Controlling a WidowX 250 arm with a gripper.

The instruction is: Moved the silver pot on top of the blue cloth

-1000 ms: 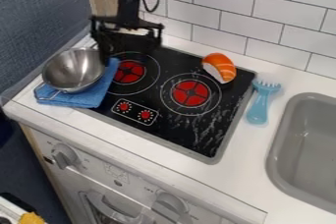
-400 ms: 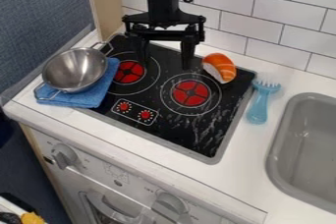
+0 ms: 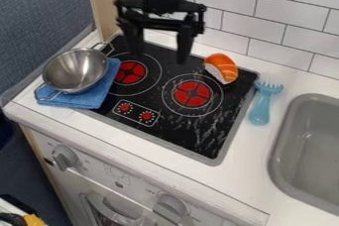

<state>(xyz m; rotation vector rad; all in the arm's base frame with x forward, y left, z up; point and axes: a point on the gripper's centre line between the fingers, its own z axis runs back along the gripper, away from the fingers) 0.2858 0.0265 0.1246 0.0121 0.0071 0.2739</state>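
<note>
The gripper (image 3: 159, 55) hangs open over the back part of the stove, its two fingers well apart with nothing between them. It is to the right of the silver pot and apart from it. The silver pot (image 3: 75, 70) rests upright on the blue cloth (image 3: 99, 92), at the stove's left side. One wire handle of the pot points to the back right, the other to the front left. Cloth shows at the pot's front and right; the part beneath the pot is hidden.
The black stove top (image 3: 192, 138) has red burners. An orange and white sushi toy (image 3: 221, 68) lies at its back right. A light blue fork-like utensil (image 3: 262, 105) lies on the counter, left of the grey sink (image 3: 286, 141). A tiled wall (image 3: 278, 17) stands behind.
From beside the pot, the gripper has moved right over the stove, then slightly up. Its fingers are seen wide apart now. The pot and cloth have kept their places.
</note>
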